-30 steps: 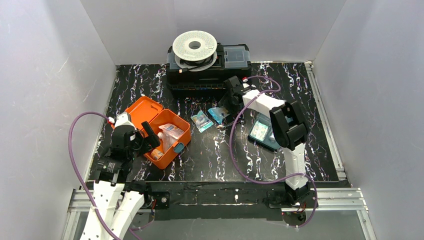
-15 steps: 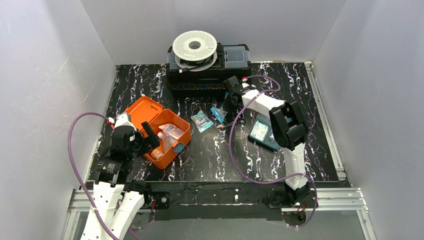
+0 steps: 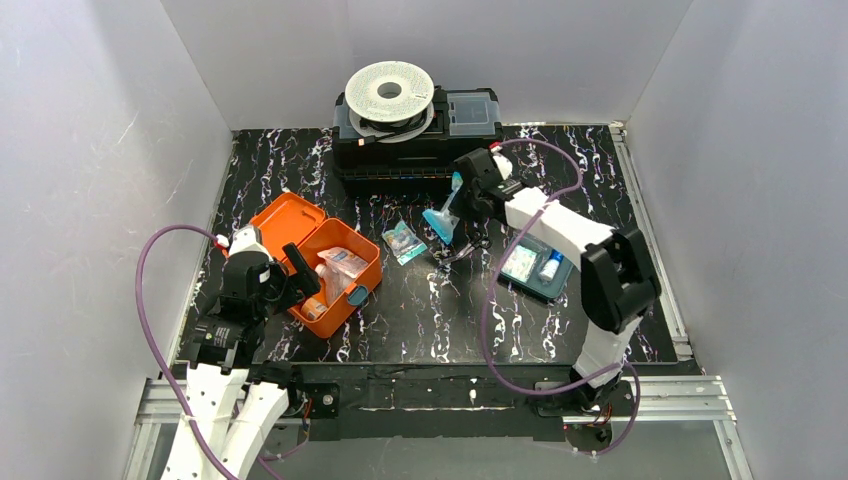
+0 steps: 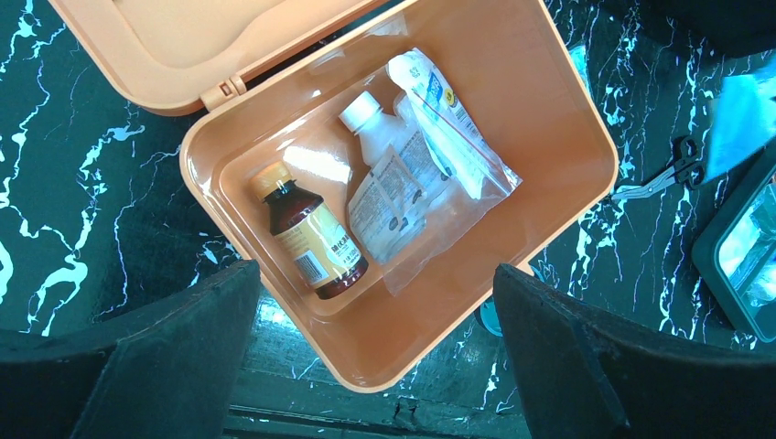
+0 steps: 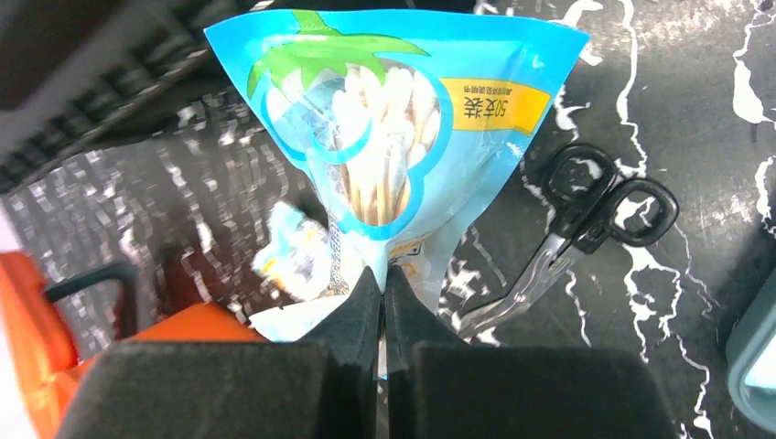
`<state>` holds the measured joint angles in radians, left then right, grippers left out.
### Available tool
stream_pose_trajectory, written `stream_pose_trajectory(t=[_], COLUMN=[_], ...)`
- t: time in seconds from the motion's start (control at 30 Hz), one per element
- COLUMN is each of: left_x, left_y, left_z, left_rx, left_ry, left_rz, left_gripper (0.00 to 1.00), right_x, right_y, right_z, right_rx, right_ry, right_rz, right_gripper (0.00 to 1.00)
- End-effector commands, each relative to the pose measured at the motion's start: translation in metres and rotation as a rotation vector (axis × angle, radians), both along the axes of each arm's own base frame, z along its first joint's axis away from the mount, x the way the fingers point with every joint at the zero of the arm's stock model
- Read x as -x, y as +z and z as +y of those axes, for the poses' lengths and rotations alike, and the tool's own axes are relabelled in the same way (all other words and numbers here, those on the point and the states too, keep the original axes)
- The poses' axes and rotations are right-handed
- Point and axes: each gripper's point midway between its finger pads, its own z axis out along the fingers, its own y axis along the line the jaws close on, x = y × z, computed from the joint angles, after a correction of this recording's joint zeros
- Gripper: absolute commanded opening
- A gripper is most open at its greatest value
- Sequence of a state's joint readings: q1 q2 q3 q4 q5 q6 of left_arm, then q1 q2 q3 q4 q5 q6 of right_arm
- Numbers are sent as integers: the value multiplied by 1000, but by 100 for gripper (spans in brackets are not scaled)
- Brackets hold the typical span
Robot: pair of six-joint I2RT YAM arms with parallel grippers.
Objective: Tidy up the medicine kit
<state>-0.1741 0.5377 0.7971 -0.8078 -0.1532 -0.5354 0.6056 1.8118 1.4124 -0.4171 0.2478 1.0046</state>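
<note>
The right arm reaches across the table toward the back, elbow swung out to the right. Its right gripper is pinched tight across the middle of a blue packet of cotton swabs, which hangs off the table surface in the overhead view. The left arm is folded close to its base, and the left gripper hovers with its jaws spread wide over the medicine kit.

A second ago the packet lay flat on the black marbled table with the right jaws partly open around it. Now it is lifted, and the right elbow has moved off the teal tray (the tray's contents now show). The left arm has not moved.

The kit stands open at the left, its lid back, holding a brown bottle, a white bottle and a zip bag. Scissors lie just beneath the packet, with a small packet between them and the kit. A black toolbox carrying a spool stands at the back.
</note>
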Motion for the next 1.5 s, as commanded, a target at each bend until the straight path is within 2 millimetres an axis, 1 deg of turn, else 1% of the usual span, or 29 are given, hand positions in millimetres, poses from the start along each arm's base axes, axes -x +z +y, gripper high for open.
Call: stream_pose_trajectory(t=[0.0,0.13,0.23,0.4,0.47,0.57,0.63,0.83,1.0,1.13,1.33,1.37,1.4,1.47], left_x=[0,1,3,6,6,11,15,24,32,38,50,50,51,51], left_y=[4,8,11,18,20,22,25,33,37,41,46,46,45,38], left_z=[3,7,12,22,26,38,48,65,78,84,96,97,98,100], left_rx=[-11,-12,-11,-15,-16,-34,-44,-79,-116,-137,-175,-177,-182,-195], left_ry=[11,38,77,140,166,241,302,385,433,457,511,517,525,534], left_rz=[-22,-39,-57,-91,-106,-111,-120,-179,-204,-211,-206,-210,-210,-197], left_gripper=[99,100,100,100,100,100,99,99,100,99,100,100,100,100], right_x=[14,37,54,86,99,117,128,152,162,163,160,160,160,160], right_y=[44,69,91,132,145,151,151,148,135,117,101,96,93,81], right_z=[9,28,49,101,123,157,179,232,262,276,286,288,289,289], right_rx=[-26,-68,-106,-176,-196,-217,-234,-296,-336,-351,-354,-349,-349,-335], right_ry=[58,118,163,257,297,345,373,415,416,399,375,371,364,345], right_rz=[-105,-150,-191,-260,-276,-281,-276,-234,-186,-129,-91,-77,-65,-36], right_gripper=[1,1,1,1,1,1,1,1,1,1,1,1,1,1])
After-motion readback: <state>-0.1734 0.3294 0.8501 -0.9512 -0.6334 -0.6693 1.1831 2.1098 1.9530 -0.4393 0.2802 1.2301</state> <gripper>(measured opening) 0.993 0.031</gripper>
